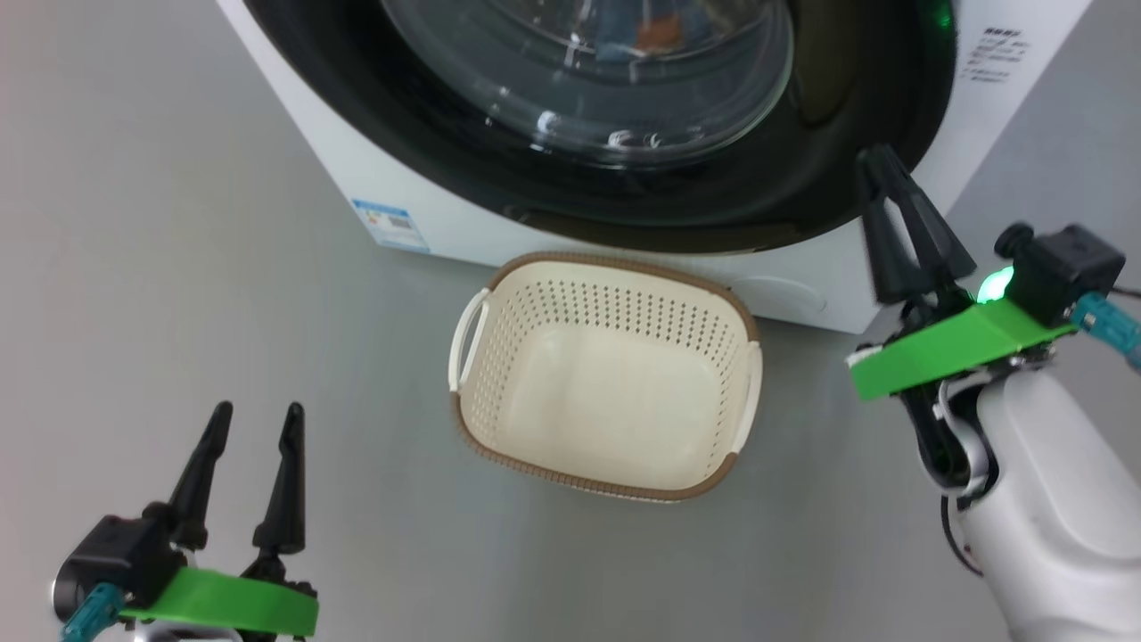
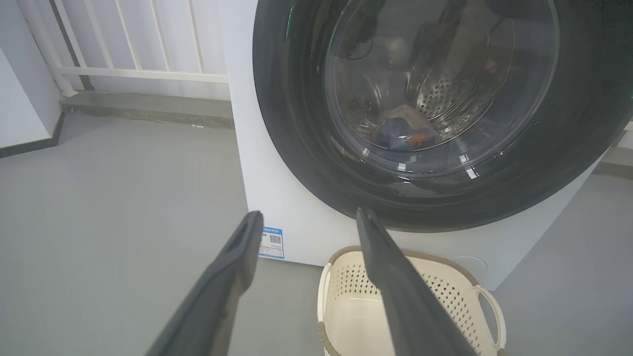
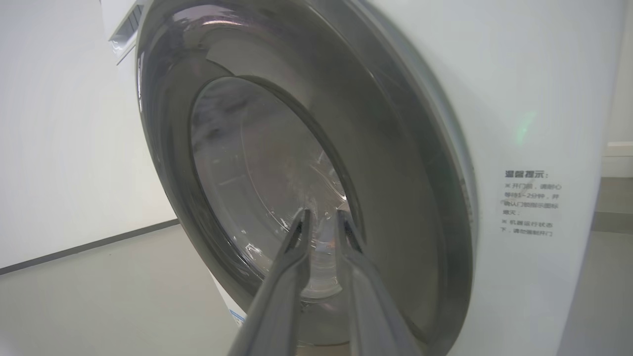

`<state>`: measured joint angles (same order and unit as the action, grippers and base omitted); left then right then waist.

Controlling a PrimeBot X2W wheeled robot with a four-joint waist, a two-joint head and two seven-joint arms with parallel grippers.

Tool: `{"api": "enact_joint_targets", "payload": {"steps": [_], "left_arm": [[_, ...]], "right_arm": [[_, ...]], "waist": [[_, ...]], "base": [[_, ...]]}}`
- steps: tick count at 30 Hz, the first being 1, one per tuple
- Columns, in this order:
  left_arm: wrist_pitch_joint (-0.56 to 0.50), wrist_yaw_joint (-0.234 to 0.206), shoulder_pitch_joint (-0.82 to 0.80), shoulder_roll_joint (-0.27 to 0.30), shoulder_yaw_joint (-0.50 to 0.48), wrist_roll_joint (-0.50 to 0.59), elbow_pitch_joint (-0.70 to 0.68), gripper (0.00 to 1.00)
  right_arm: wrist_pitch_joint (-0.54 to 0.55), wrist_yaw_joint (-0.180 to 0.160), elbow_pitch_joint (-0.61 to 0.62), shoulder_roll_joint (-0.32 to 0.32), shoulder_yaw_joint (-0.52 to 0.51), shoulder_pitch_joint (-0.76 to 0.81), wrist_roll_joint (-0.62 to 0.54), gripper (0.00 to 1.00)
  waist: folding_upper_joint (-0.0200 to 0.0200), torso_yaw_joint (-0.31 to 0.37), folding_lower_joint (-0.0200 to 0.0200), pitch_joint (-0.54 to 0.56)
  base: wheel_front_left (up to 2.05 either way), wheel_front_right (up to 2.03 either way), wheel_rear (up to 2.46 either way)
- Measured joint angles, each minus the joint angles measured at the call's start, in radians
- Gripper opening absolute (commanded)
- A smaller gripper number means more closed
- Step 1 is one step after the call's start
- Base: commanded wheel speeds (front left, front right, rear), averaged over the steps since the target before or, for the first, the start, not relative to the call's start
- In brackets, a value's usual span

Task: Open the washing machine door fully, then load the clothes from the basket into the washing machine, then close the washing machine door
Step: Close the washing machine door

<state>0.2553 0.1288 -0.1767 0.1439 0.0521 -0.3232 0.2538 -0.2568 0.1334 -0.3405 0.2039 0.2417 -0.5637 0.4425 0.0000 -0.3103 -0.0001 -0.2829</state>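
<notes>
The washing machine (image 1: 357, 169) fills the top of the head view, and the washing machine door (image 1: 401, 116) lies flat against its front, black rim around the glass bowl. Through the glass the clothes (image 2: 405, 134) lie low in the drum, blue with an orange-brown print (image 1: 655, 31). The basket (image 1: 615, 264) stands on the floor before the machine with nothing in it. My left gripper (image 1: 256, 410) hangs open at the lower left, well clear of the basket. My right gripper (image 1: 878, 156) points at the door's lower right rim (image 3: 395, 173), its fingers nearly together with nothing between them (image 3: 322, 213).
A blue label sticker (image 1: 389, 223) sits low on the machine's front. Printed text (image 3: 531, 202) marks the white panel right of the door. In the left wrist view a white railing (image 2: 123, 49) and a low step (image 2: 148, 106) stand behind the machine. Grey floor surrounds the basket.
</notes>
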Motion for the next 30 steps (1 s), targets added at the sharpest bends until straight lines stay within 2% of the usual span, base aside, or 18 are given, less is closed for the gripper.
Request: {"api": "enact_joint_targets", "payload": {"steps": [13,30], "left_arm": [[0.000,0.000,0.066,0.044,-0.023,0.002,0.002,1.00],[0.000,0.002,0.100,0.062,-0.029,0.002,0.002,1.00]], "right_arm": [[0.000,0.000,0.049,-0.043,-0.049,0.204,0.003,1.00],[0.000,0.000,0.078,-0.067,-0.085,0.326,-0.002,1.00]], "waist": [[0.0000,0.102,0.0000,0.112],[0.0000,0.266,0.0001,0.166]], "base": [[0.00,0.00,0.00],[0.00,0.00,0.00]]}}
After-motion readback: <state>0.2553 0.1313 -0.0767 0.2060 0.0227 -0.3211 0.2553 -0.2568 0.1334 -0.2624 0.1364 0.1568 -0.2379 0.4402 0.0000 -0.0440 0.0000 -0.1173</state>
